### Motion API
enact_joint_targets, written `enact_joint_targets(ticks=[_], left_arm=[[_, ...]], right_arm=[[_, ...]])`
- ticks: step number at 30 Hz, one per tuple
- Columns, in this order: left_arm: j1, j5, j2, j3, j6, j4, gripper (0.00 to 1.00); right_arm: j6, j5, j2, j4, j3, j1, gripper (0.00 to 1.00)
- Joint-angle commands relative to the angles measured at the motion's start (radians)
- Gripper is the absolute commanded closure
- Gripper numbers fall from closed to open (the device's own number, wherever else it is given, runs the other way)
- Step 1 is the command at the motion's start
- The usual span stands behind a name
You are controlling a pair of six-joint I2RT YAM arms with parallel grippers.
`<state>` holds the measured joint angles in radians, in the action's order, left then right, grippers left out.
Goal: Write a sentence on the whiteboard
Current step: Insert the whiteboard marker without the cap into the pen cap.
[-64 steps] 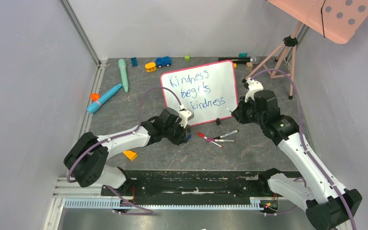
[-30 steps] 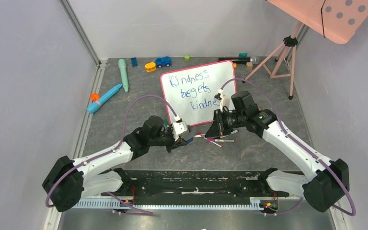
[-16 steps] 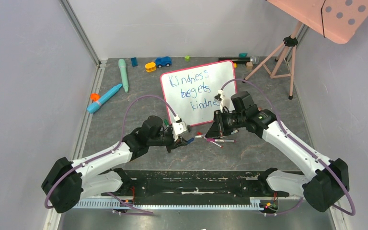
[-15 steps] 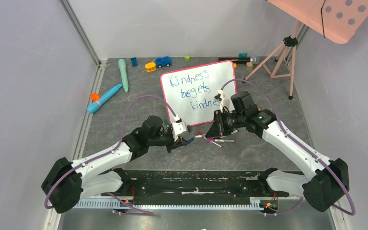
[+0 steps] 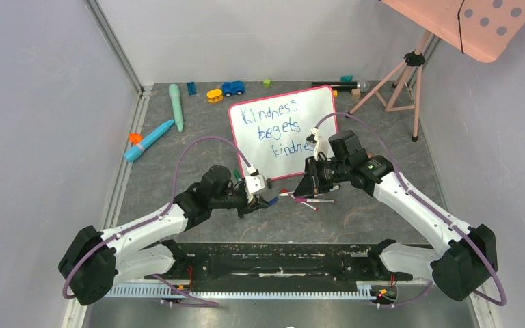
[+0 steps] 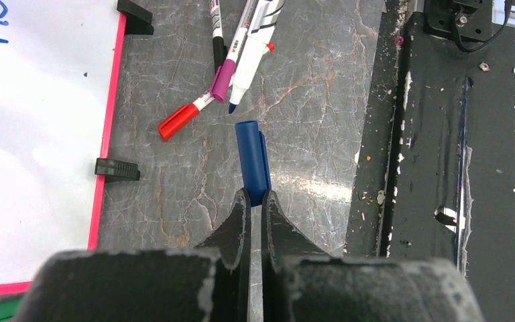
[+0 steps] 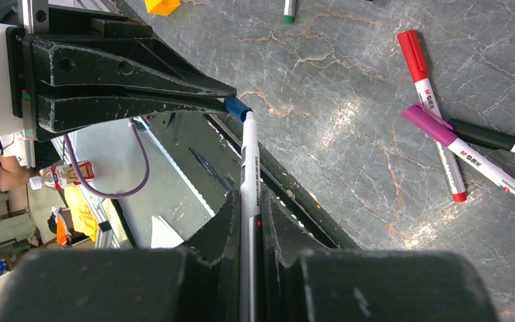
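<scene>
Fingers (image 6: 238,221) of left gripper (image 6: 255,194): pinched shut on blue cap (image 6: 252,157). Whiteboard (image 5: 318,109): on table (image 5: 178,160) just beyond both arms, sentence (image 5: 273,130) in three blue lines. Probably light, rigid, slick-faced; best taken by its pink frame, clear of the ink. Right gripper (image 7: 249,196): clamped on white marker (image 7: 249,157), tip meeting the cap.

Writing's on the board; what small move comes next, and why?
Probably nudge the right claw forward to seat the marker in the blue cap pinched by the left claw: the tip sits at the cap's mouth, slightly off line, not yet inside.
</scene>
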<state>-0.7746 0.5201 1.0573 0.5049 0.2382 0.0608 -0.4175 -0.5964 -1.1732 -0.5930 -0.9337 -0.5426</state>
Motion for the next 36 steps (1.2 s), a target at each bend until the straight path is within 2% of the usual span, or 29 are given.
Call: enact_joint_targets(ticks=[1, 23, 36], left_arm=[[-0.004, 0.012, -0.024, -0.005, 0.04, 0.047, 0.98], [-0.004, 0.013, -0.023, -0.004, 0.038, 0.05, 0.98], [-0.005, 0.147, -0.075, -0.028, 0.09, 0.066, 0.98]], right_arm=[[0.002, -0.002, 0.004, 0.005, -0.002, -0.002, 1.0], [0.009, -0.057, -0.017, 0.015, 0.015, -0.022, 1.0], [0.063, -0.11, -0.061, -0.018, -0.018, -0.025, 1.0]])
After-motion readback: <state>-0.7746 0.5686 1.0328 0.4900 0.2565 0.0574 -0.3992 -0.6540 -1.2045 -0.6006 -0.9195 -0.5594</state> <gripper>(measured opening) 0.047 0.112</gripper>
